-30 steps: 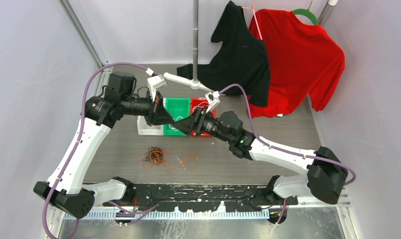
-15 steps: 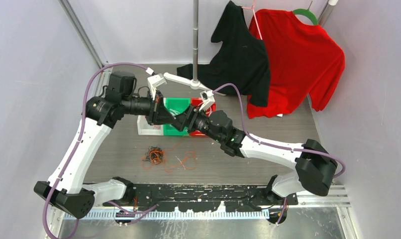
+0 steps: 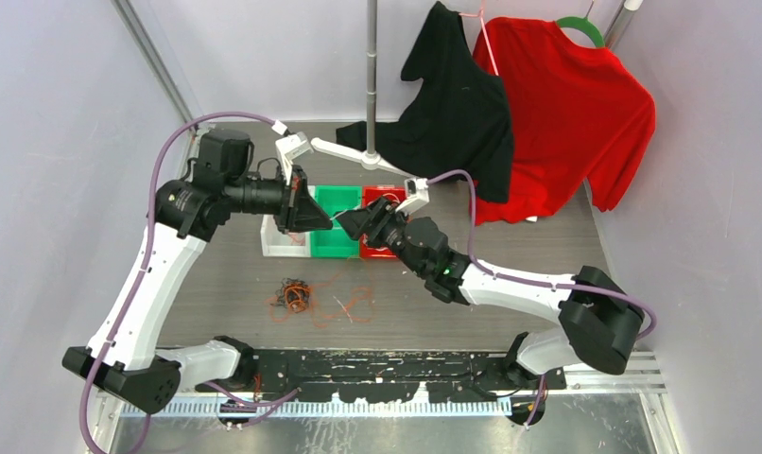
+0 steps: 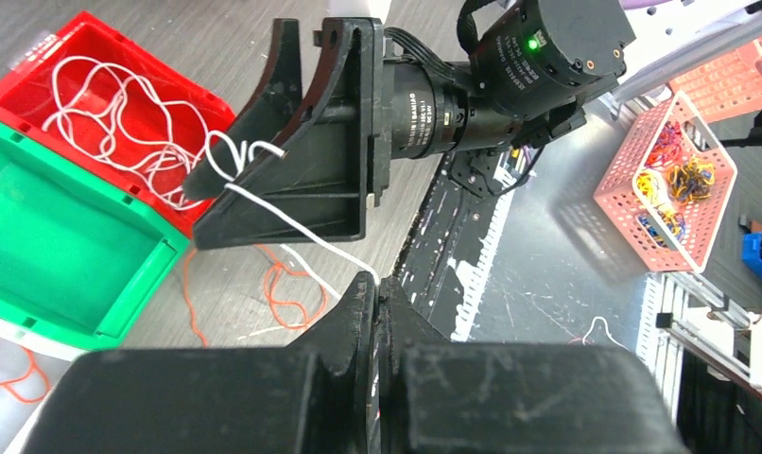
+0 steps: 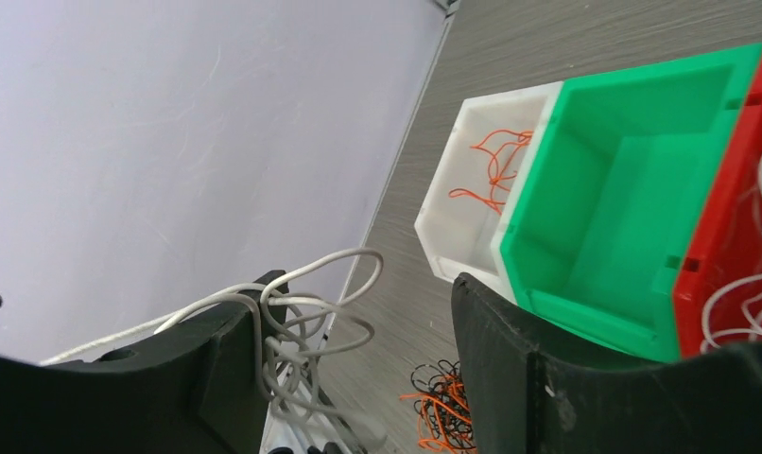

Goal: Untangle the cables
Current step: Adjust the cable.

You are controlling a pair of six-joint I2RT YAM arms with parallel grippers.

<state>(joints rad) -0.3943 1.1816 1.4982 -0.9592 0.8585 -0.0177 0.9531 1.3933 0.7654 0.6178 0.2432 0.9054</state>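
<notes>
Now | left pincer (image 4: 378, 284) clamped on white cable (image 4: 302, 236) | right pincer (image 5: 366, 284) wide, cable loops draped on it | cable ends cropped

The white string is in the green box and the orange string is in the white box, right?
No. The left wrist view shows the white string lying in the red box, not the green box. The orange string is in the white box.
</notes>
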